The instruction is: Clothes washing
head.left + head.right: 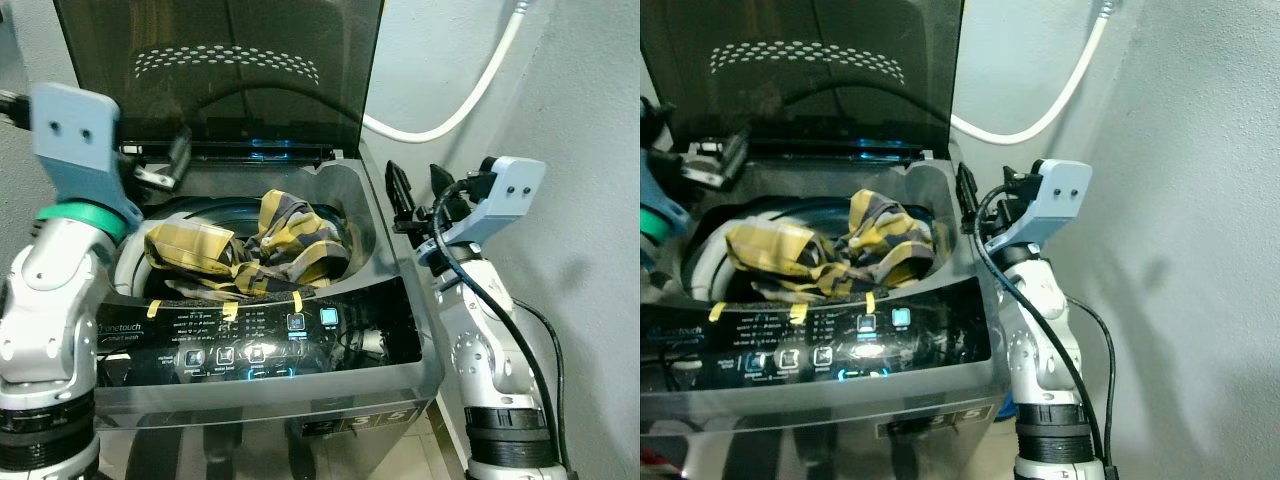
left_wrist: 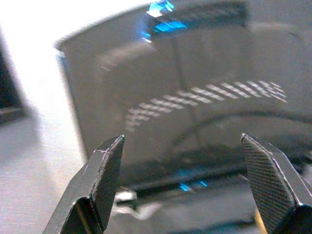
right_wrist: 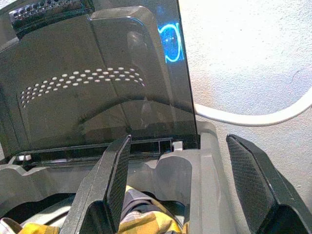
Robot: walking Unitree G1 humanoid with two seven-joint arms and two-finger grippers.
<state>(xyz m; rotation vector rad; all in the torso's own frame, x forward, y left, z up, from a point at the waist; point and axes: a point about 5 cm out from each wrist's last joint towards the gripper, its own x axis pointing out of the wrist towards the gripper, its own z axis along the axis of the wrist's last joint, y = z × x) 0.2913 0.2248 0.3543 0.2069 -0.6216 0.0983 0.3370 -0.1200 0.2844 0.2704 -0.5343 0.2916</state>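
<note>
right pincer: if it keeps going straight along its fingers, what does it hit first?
Probably the washer's raised lid. The right pincer is open, hovering beside the machine's right edge, aimed at the lid's right edge. Depth is unclear; it could slip past toward the wall and white hose.

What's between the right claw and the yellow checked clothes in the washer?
The washer's grey rim, seen in the eye views. The right gripper hangs outside it; the clothes lie inside.

Both eye views look down from the robot's head, close above the open washing machine (image 1: pixel 400 330). Each wrist view looks along its tool's black fingers at the raised lid (image 3: pixel 97 78), which all views share.
</note>
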